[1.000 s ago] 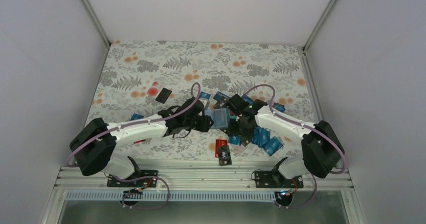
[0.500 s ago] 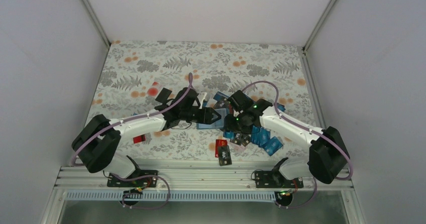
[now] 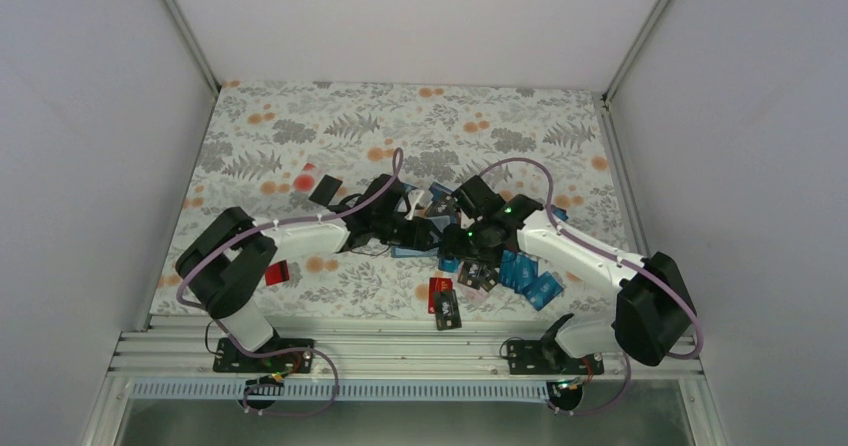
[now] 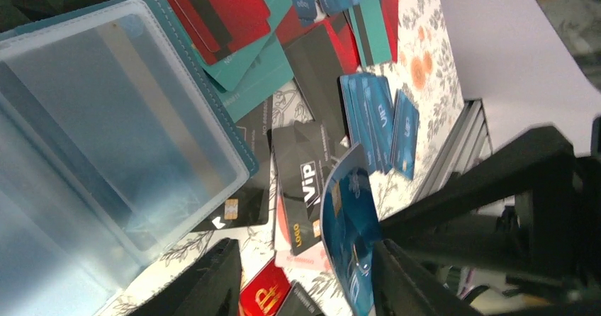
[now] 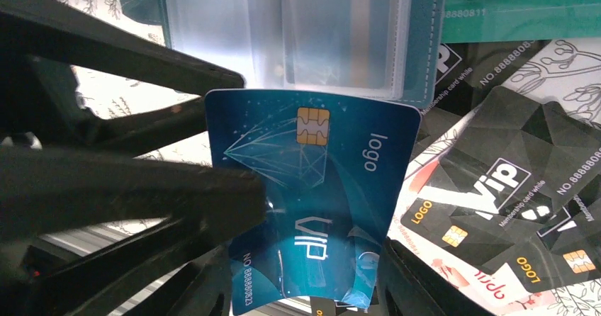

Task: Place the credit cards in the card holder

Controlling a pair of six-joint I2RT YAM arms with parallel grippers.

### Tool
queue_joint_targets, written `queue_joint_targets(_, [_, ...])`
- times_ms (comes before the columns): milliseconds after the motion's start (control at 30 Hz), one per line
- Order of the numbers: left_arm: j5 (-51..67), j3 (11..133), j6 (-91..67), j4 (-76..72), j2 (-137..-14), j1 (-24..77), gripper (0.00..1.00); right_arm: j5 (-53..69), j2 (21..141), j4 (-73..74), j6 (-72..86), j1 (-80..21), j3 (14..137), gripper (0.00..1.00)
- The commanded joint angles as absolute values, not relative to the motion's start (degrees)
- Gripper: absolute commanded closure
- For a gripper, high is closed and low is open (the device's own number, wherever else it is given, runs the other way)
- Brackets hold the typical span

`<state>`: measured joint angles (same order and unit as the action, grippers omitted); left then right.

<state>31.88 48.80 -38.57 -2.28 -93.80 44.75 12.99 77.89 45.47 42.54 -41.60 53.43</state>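
Observation:
The card holder [image 5: 305, 32] lies open on the cloth, its clear pockets up; it fills the upper left of the left wrist view [image 4: 106, 132] and is mostly hidden under both grippers from above [image 3: 405, 251]. My right gripper [image 5: 305, 288] is shut on a blue credit card [image 5: 319, 167], bowed between its fingers, with the top edge at the holder's lower rim. My left gripper [image 4: 305, 288] is open; that blue card [image 4: 347, 238] stands edge-on against its right finger [image 4: 404, 280]. The two grippers, left [image 3: 425, 234] and right [image 3: 455, 241], meet over the holder.
Loose credit cards lie around: black VIP cards [image 5: 496, 181], teal and red ones [image 4: 248, 40], a blue stack [image 3: 525, 274], a red one [image 3: 438, 291] near the front edge. Farther left are a red card [image 3: 277, 274] and a black card [image 3: 325, 189].
My left arm has swung toward the middle and its gripper has come up against the card in my right gripper. The holder, plainly visible before, is now largely covered.

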Motion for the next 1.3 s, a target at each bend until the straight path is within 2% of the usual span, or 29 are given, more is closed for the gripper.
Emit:
queue_joint_targets(0, [34.30,51.03,-38.82,-5.72,-95.88,44.72,0.58,13.96,78.35,43.35,41.60,-42.19,55.42,0.52])
queue_joint_targets(200, [34.75,51.57,-40.51,-6.83,-96.93,44.71,0.96,13.16,79.20,43.03,40.93,-42.19,56.18,0.52])
queue_joint_targets(333, [33.98,51.56,-41.59,-6.82,-96.02,44.67,0.98,12.03,79.63,43.44,40.74,-42.19,56.83,0.46])
queue_joint_targets(533, [29.47,50.42,-41.14,-4.32,-91.47,42.91,0.98,12.01,76.73,44.17,36.55,-38.62,57.22,0.02])
queue_joint_targets(567, [29.07,50.04,-40.79,-4.06,-90.51,42.18,0.98,13.54,75.47,43.35,35.06,-36.75,57.10,0.01])
queue_joint_targets(767, [30.94,49.57,-37.19,-1.91,-85.74,38.71,0.98,25.07,70.80,34.52,29.32,-31.52,54.66,0.00])
queue_joint_targets(900, [34.75,49.96,-36.55,-1.86,-82.62,36.34,0.98,39.43,69.32,24.24,28.52,-28.06,52.08,0.03])
queue_joint_targets(1067, [39.19,51.34,-37.33,-2.47,-78.05,33.77,0.98,50.92,68.07,12.97,31.31,-25.06,49.88,0.09])
queue_joint_targets(1267, [41.83,55.98,-39.29,-4.16,-77.03,33.22,0.98,56.54,65.76,7.27,33.27,-22.60,50.25,0.23])
